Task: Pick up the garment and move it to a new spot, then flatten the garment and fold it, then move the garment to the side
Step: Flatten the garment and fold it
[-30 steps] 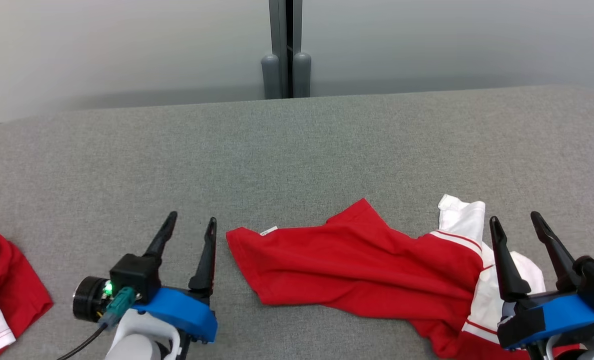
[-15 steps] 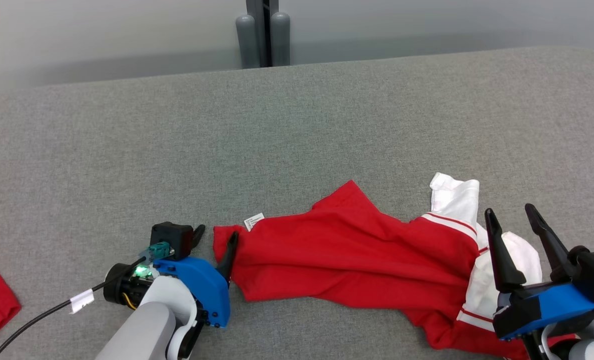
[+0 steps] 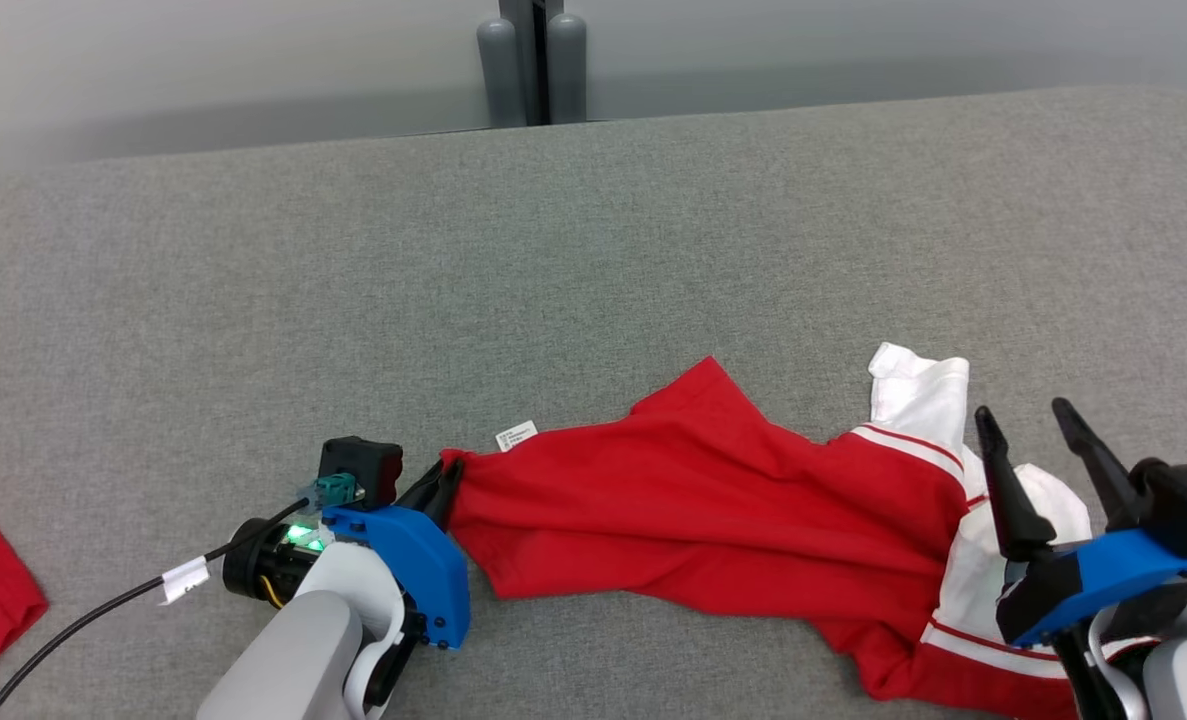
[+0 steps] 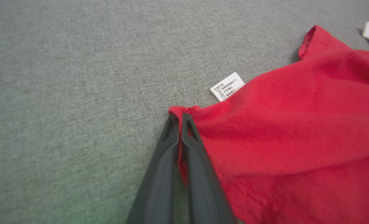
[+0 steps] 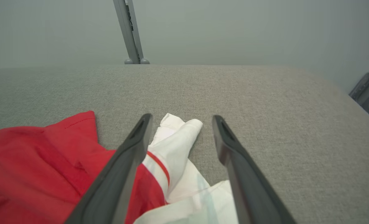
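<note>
My left gripper (image 4: 178, 119) nips only a corner of the garment (image 3: 713, 500) (right gripper (image 3: 1021, 410) gapes open), so I fear a lift could pull it free.

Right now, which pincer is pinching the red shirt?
The left pincer, shut on the corner of the red shirt. The right pincer is wide open, holding nothing.

The right gripper (image 5: 182, 120) hangs with its jaws wide apart above the garment (image 5: 32, 155) (red body, white sleeve with a red stripe), crumpled on the grey fabric surface (image 5: 249, 90).
</note>
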### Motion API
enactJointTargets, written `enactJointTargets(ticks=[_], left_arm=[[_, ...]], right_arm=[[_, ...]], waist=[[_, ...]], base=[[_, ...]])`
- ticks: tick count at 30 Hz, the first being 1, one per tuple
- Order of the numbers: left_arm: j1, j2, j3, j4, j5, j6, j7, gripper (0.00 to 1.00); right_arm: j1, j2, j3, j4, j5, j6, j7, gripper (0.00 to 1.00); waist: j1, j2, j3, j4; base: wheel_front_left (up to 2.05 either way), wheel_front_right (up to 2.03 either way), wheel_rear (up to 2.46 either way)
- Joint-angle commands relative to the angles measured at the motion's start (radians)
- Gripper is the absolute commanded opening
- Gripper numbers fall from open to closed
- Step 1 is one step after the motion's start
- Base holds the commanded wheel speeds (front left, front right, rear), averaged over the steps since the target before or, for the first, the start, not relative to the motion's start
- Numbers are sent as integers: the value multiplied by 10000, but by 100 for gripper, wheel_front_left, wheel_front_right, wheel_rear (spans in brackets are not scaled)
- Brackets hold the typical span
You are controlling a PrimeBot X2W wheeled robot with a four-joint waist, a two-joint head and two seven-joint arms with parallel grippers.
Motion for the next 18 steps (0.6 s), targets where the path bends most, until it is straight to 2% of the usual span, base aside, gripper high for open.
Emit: enactJointTargets(ticks=[1, 7, 18], left_arm=[[24, 27, -64, 153, 54, 18, -6, 0], [-186, 55, -75, 116, 115, 43, -267, 0], [-425, -12, -172, 162, 197, 69, -622, 0]], right_arm=[[-318, -208, -11, 228, 123, -3, 25, 100], [-1682, -1025, 328, 1660, 486, -1, 257, 100], [-4353, -2303, 2771, 4320, 1395, -1, 2215, 100]], waist=[[1, -1, 72, 100], [1, -1, 457, 412], [1, -1, 934, 703]], base=[[0, 0, 0], [0, 0, 0], [0, 0, 0]])
